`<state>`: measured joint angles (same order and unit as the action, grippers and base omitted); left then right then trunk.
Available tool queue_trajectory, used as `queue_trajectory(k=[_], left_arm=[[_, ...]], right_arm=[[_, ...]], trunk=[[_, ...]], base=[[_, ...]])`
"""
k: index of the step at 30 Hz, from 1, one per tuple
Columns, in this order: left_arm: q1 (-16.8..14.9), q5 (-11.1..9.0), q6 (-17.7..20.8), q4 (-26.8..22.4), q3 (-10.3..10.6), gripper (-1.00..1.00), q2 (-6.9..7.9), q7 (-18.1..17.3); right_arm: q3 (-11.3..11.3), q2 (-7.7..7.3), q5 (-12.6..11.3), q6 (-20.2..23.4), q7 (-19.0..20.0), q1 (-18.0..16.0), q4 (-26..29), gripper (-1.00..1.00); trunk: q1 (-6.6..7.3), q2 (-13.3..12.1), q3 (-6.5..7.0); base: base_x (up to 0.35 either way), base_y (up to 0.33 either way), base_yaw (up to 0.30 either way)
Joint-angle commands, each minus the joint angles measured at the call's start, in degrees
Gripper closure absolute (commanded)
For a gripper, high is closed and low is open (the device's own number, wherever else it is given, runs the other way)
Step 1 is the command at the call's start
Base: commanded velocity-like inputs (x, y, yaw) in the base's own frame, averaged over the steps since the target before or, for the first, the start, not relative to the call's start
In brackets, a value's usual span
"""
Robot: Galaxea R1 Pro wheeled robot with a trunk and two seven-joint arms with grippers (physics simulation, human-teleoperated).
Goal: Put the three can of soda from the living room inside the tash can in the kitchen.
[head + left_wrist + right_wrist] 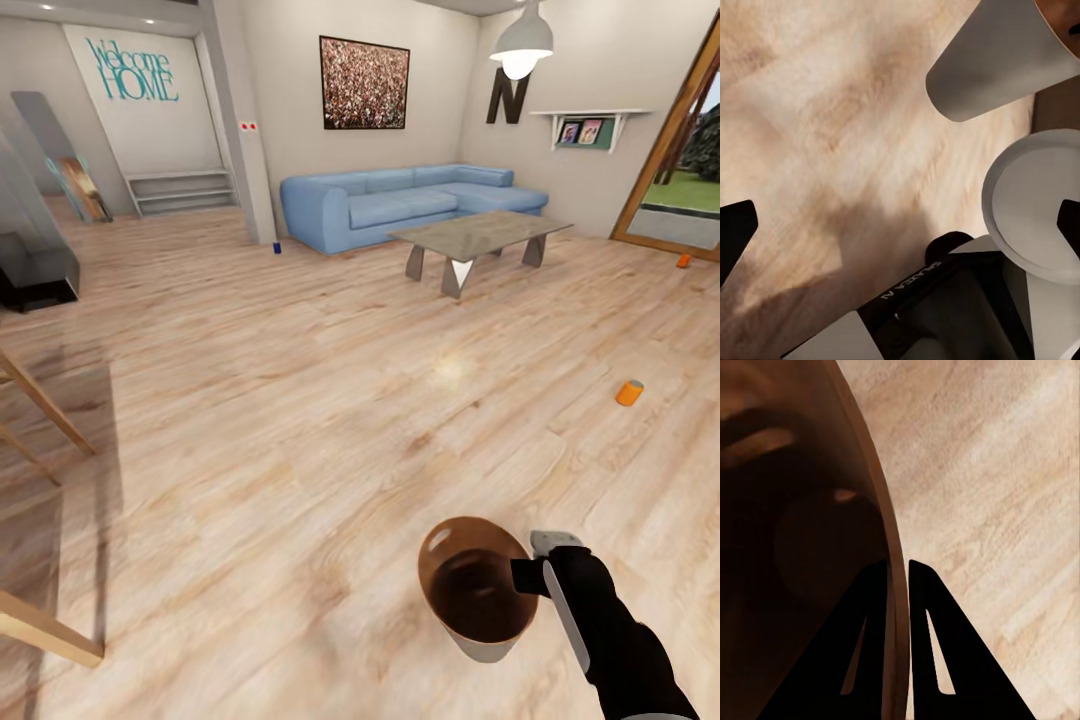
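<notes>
In the head view my right gripper [527, 577] is shut on the rim of the trash can [476, 592], which hangs just above the wood floor, grey outside and dark brown inside. The right wrist view shows the two black fingers [869, 639] pinching the copper-brown rim [898, 607]. Its grey wall [997, 64] also appears in the left wrist view, where my left gripper [900, 229] stands open over bare floor. One orange soda can [629, 392] lies on the floor to the right. Another orange can [684, 261] sits near the glass door. A dark blue can [277, 246] stands by the sofa's left end.
The light-blue corner sofa [400, 205] and grey coffee table [480, 236] stand at the back. A glass door [680, 190] is at the right. Wooden furniture legs [40, 400] and a black unit [35, 272] line the left side.
</notes>
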<state>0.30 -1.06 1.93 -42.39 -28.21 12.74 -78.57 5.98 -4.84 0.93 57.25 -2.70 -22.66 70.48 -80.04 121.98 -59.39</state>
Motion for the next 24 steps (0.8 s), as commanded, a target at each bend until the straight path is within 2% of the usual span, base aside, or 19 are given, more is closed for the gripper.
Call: queue_trajectory(k=[1, 13, 24], left_arm=[[0.01, 0.00, 0.00, 0.01, 0.00, -1.00, 0.00, 0.00], [-0.02, 0.00, 0.00, 0.00, 0.00, -1.00, 0.00, 0.00], [-0.02, 0.00, 0.00, 0.03, 0.00, -1.00, 0.00, 0.05]], right_arm=[[0.00, 0.01, -0.58, -0.03, 0.31, -0.01, 0.01, 1.00], [0.00, 0.01, -0.58, -0.03, 0.32, -0.03, -0.01, 1.00], [0.00, 0.01, -0.58, -0.03, 0.30, -0.02, -0.03, 1.00]], trunk=[[0.00, 0.00, 0.00], [0.00, 0.00, 0.00], [0.00, 0.00, 0.00]], base=[[0.347, 0.000, 0.000], [0.347, 0.000, 0.036], [0.347, 0.000, 0.205]])
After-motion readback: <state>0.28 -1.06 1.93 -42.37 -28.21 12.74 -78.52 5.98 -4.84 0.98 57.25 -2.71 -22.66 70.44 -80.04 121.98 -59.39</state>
